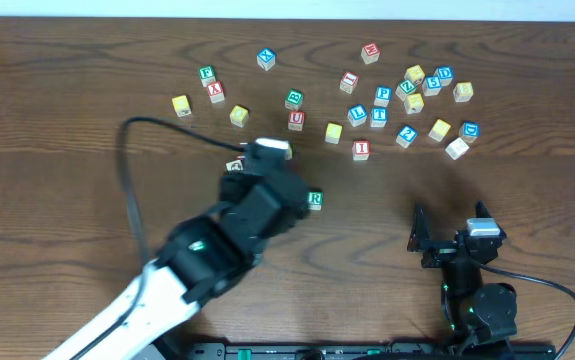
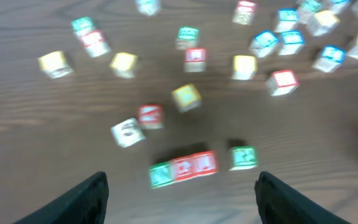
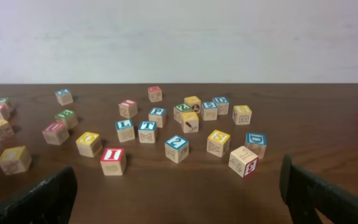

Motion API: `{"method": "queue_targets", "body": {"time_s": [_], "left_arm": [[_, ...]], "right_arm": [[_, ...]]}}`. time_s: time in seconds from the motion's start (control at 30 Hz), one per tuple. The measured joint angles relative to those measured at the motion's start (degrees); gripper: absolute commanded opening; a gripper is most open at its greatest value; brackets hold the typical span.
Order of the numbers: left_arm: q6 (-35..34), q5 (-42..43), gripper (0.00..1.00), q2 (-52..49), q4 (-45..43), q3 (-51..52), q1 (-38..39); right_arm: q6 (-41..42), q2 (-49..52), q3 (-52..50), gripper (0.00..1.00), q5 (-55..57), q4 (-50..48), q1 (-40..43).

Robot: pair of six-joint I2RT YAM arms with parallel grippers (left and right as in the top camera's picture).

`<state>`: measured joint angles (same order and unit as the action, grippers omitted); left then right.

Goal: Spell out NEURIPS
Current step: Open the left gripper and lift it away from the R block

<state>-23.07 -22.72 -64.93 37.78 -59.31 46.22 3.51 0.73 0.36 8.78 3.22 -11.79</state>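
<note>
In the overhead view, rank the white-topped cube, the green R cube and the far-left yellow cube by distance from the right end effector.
From the right end effector:
1. white-topped cube, straight ahead, at the right cluster's near edge.
2. green R cube, mid-table, to its left.
3. yellow cube, far left.

Overhead: fixed, looks straight down on the wooden table (image 1: 57, 90), far, takes in the whole scatter of letter cubes (image 1: 383, 95).
Left wrist: raised, tilted down and forward over the same scatter, blurred.
Right wrist: low, near-level, facing the wall (image 3: 179, 37), close.
Shared by all, probably: red I cube (image 3: 113, 160).
</note>
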Motion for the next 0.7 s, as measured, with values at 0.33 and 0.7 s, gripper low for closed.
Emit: {"method": "queue_targets", "body": {"time_s": [0.33, 0.7], "left_arm": [[6.6, 10.0, 0.76, 12.5, 4.5, 0.0, -14.8], [11.6, 29.3, 0.80, 13.9, 5.7, 0.0, -32.0]], "right_arm": [[0.0, 0.0, 0.0, 0.99, 0.0, 0.0, 0.0], [0.0, 0.0, 0.0, 0.99, 0.0, 0.0, 0.0]]}}
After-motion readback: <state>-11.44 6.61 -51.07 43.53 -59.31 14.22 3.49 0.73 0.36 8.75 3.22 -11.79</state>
